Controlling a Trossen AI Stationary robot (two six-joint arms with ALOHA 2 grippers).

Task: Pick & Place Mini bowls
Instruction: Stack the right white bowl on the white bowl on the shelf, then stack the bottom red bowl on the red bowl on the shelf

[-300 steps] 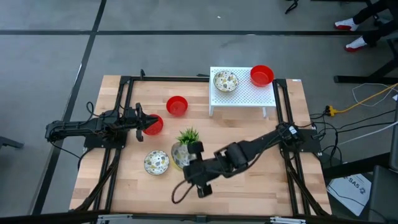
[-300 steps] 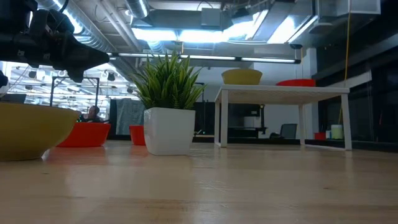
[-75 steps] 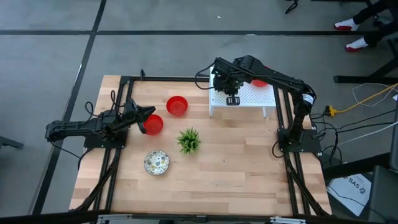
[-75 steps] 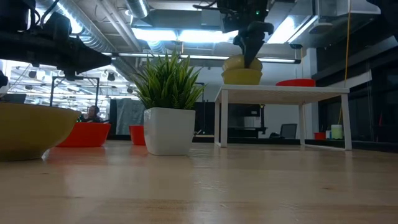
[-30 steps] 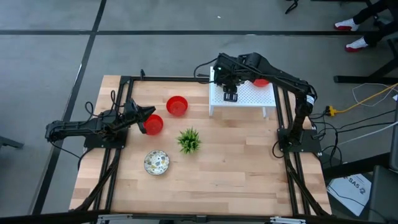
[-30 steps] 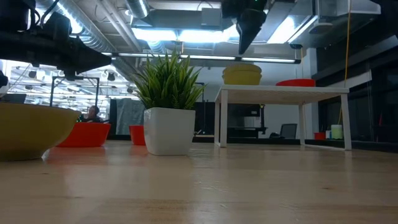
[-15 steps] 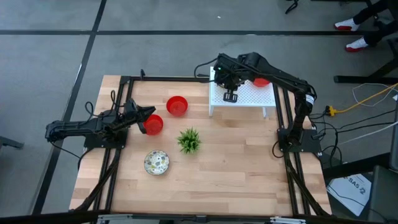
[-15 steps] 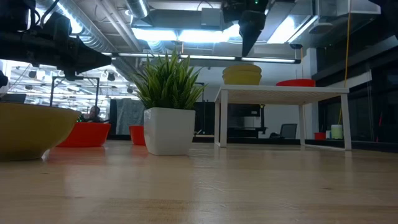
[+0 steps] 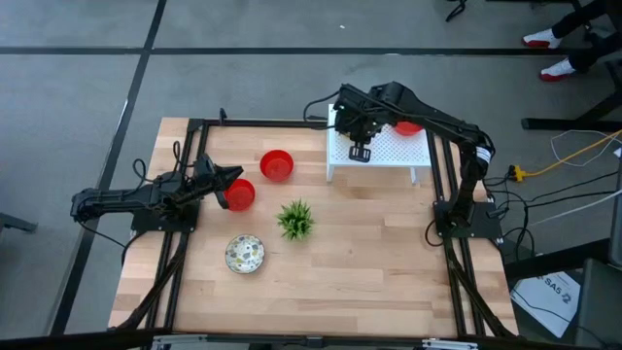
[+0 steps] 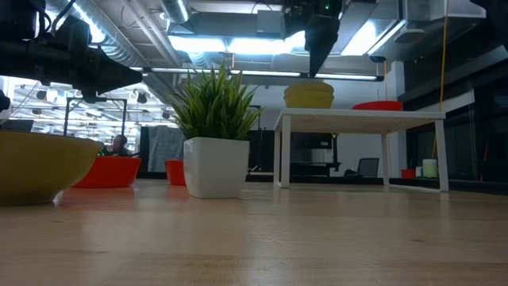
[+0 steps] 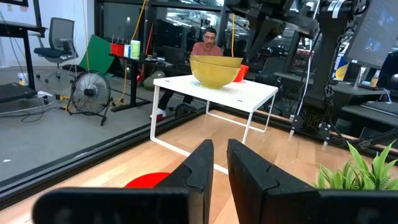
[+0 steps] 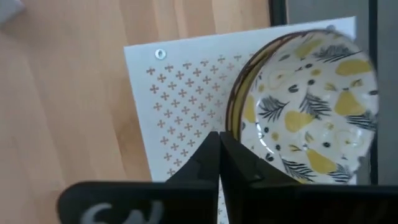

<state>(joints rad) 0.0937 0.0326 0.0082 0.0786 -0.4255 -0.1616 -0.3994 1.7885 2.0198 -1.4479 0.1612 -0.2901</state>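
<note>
The job looks partly done; on the small white stand at the upper middle of the high view sit a patterned bowl, mostly hidden under the right arm there but plain in the right wrist view, and a red bowl at the stand's far right corner, partly covered by the arm; whether the patterned one is a single bowl or a stack I cannot tell for sure, though the low view shows what looks like two rims, one on the other.

Still down on the bench are a red bowl at the upper left of centre, a second red bowl just beside the left claw, and a patterned bowl at the lower left, with the green plant between them and the stand; so three bowls appear left to move, as I judge it.

The right claw hangs above the stand, just over the near side of the patterned bowl, fingers pressed together with nothing between them, pointing down; it touches neither bowl nor stand in the low view.

The left claw hangs well above the bench at the left of the high view, arm stretched out level, tips above the second red bowl's rim; its fingers stand only narrowly apart, and they do not pinch that rim.
</note>
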